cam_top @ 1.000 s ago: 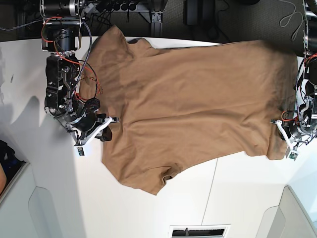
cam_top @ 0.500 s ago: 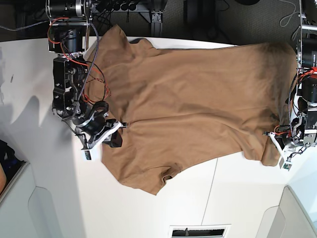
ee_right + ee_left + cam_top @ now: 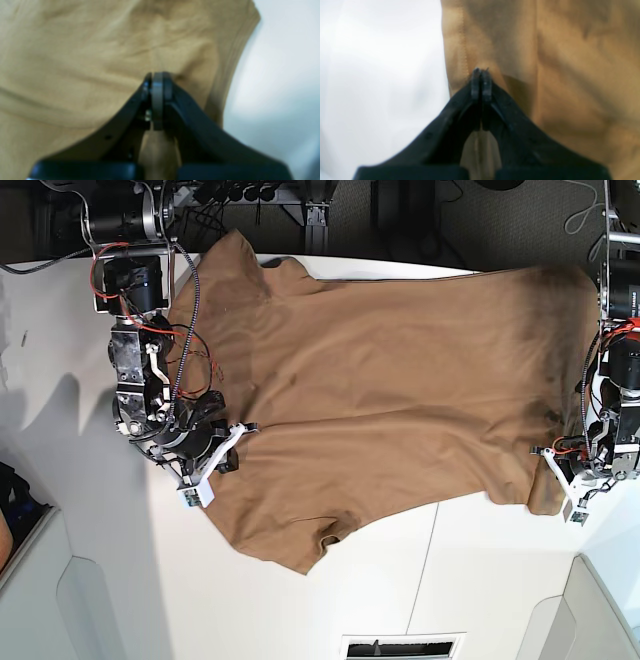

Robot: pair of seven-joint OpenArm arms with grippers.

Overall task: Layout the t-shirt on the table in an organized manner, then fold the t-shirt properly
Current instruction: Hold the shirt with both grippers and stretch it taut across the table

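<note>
The tan-brown t-shirt [image 3: 390, 390] lies spread across the white table [image 3: 480, 570], its collar end toward the base view's left and its hem toward the right. My right gripper [image 3: 226, 456] is shut on cloth at the shirt's left edge beside the near sleeve; the right wrist view shows its closed jaws pinching a fold of the shirt [image 3: 87, 62]. My left gripper [image 3: 549, 468] is shut on the hem corner at the right. In the left wrist view its tips [image 3: 481, 75] pinch the stitched hem of the shirt [image 3: 570, 75], with bare table [image 3: 382, 75] to the left.
Dark floor, cables and the arm mounts [image 3: 130, 220] lie beyond the table's far edge. A thin dark seam [image 3: 428, 555] crosses the table near the front. A vent slot [image 3: 402, 646] and raised white panels [image 3: 60, 600] sit along the near side.
Both grippers stayed shut on the shirt. The left gripper drew the hem corner inward and toward the near side; the right gripper shifted slightly inward too, and the near sleeve slid a little left.
</note>
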